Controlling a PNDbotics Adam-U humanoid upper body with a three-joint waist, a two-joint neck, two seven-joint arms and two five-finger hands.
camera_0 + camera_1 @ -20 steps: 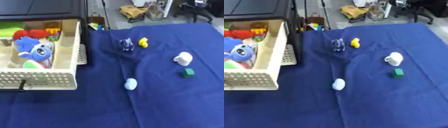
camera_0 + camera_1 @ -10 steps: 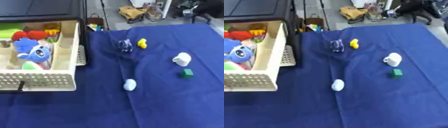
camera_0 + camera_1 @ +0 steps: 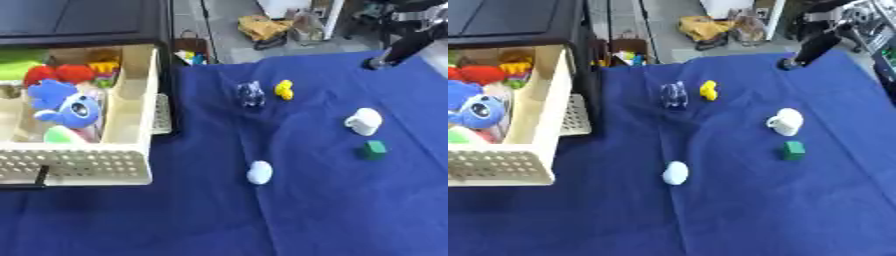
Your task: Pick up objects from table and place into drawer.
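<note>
Several small things lie on the blue cloth: a white oval object near the middle, a white cup on its side, a green cube, a yellow toy and a dark blue, partly clear toy. The cream drawer stands open at the left, holding a blue plush, red, yellow and green toys. My right hand comes in from the upper right as a black arm, its tip above the cloth's far edge, well away from the cup. My left hand is out of sight.
A black cabinet sits over the drawer at the top left. Beyond the table's far edge lie floor clutter and a yellow-brown bag. The cloth's near half carries nothing but the white oval object.
My right arm has come into view at the upper right and reached down to the cloth's far edge. The objects on the cloth have not moved.
</note>
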